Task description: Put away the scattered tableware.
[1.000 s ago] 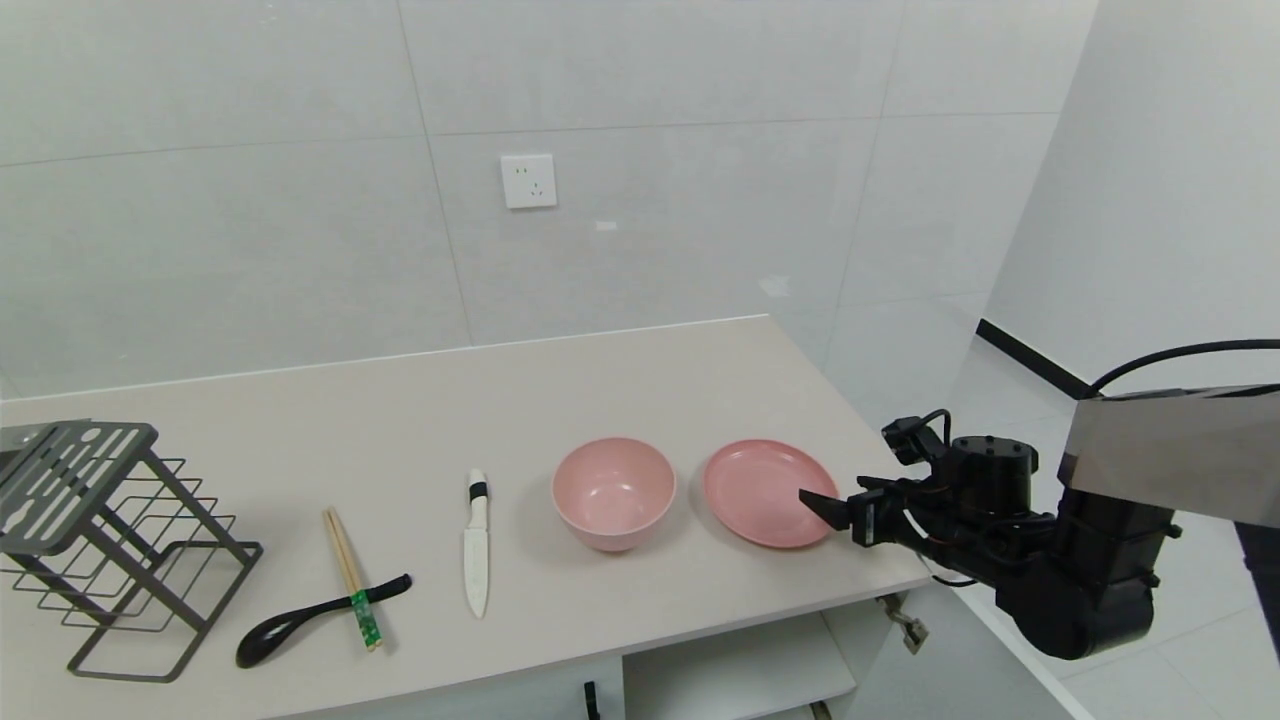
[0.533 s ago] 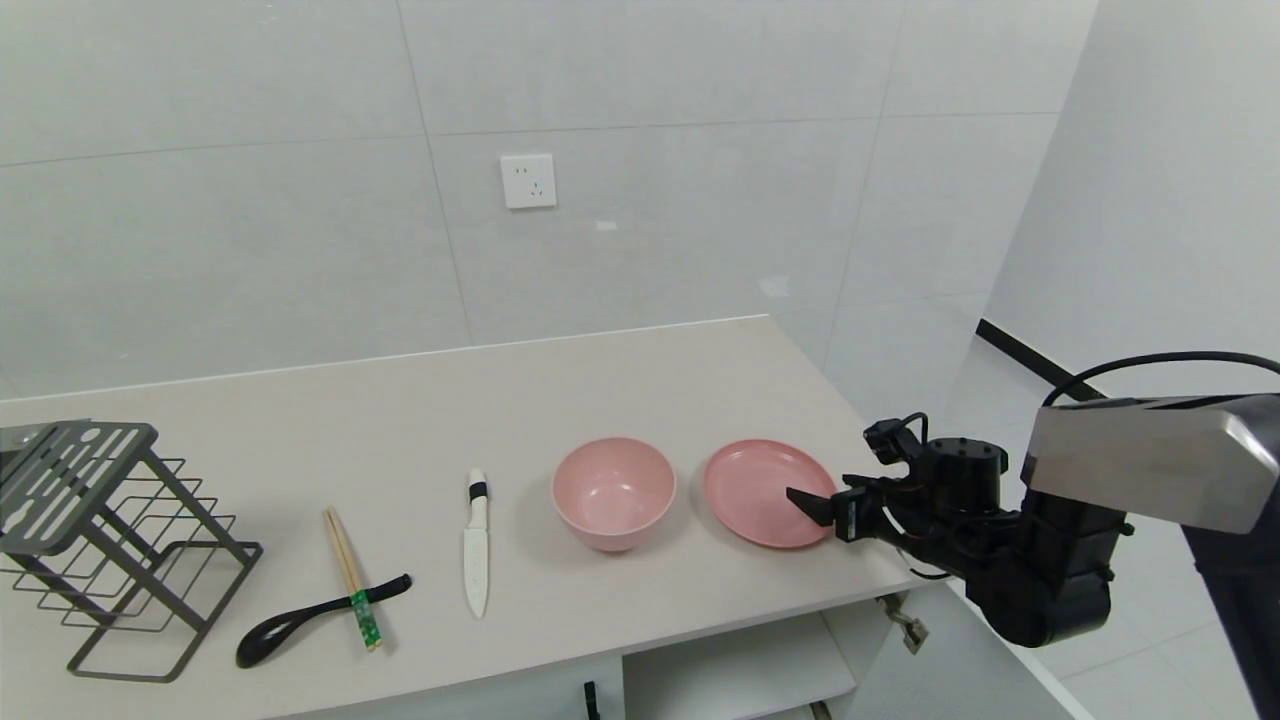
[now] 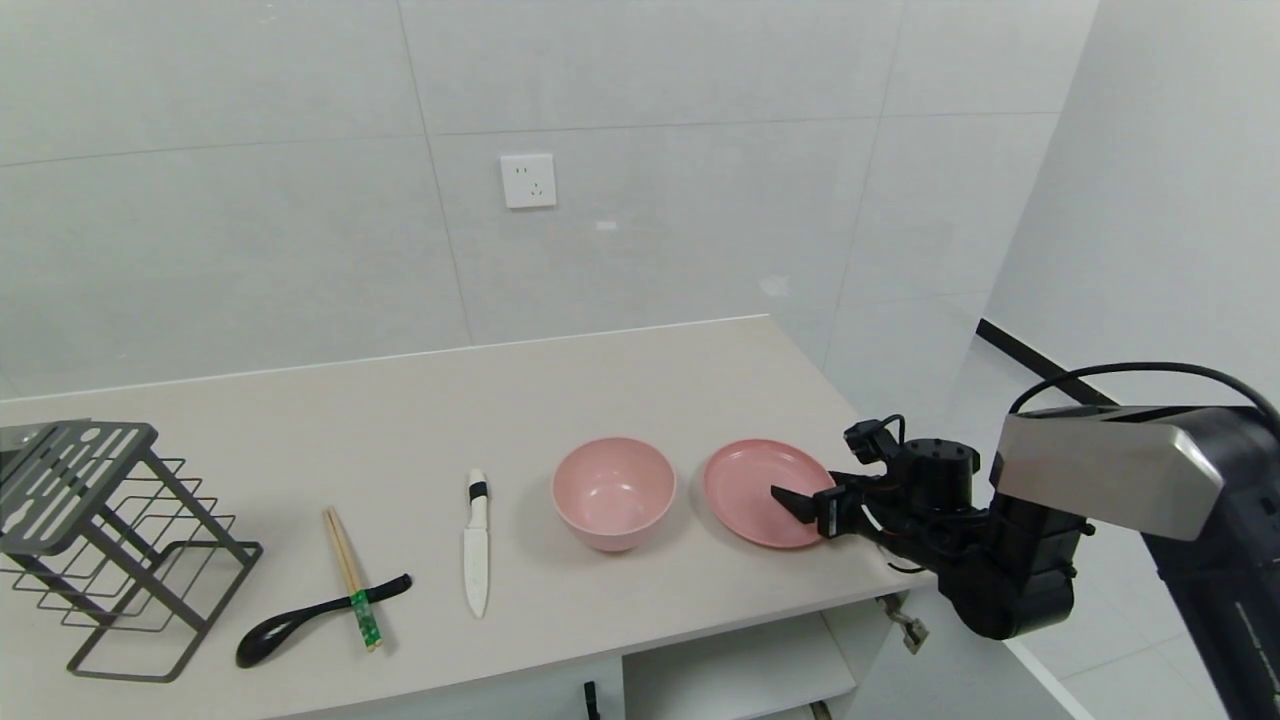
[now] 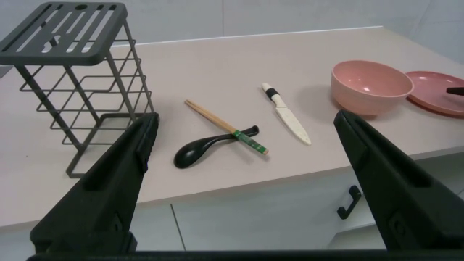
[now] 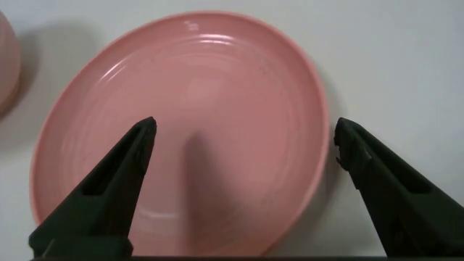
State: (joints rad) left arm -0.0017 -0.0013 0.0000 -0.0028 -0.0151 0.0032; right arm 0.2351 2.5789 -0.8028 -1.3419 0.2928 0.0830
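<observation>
Pink plate [image 5: 181, 130] sits on the pale counter [image 3: 620, 380], near its right front corner, just beside the pink bowl [image 3: 613, 490]. Your right gripper [image 5: 245, 125] is spread wide over the plate, one finger over it and the other at its right rim in the right wrist view, nothing held. You cannot tell from these views whether a fingertip touches the plate; in the head view the dark tip overlaps the plate's right part. In the right wrist view the plate's near rim is cut off at the frame edge and the bowl is a mere sliver.

Your left gripper [image 4: 245, 119] is also open and empty, off the counter's front edge, well apart from the tableware. Between its fingers you see the white knife [image 4: 286, 122], the chopsticks [image 4: 226, 127] and the black spoon [image 4: 206, 147]. The chopsticks lie across the spoon's handle, hiding part of it. The grey wire rack [image 3: 100, 540] stands at the counter's left end, its left side cut off in the head view. In the left wrist view the plate runs out of frame.
</observation>
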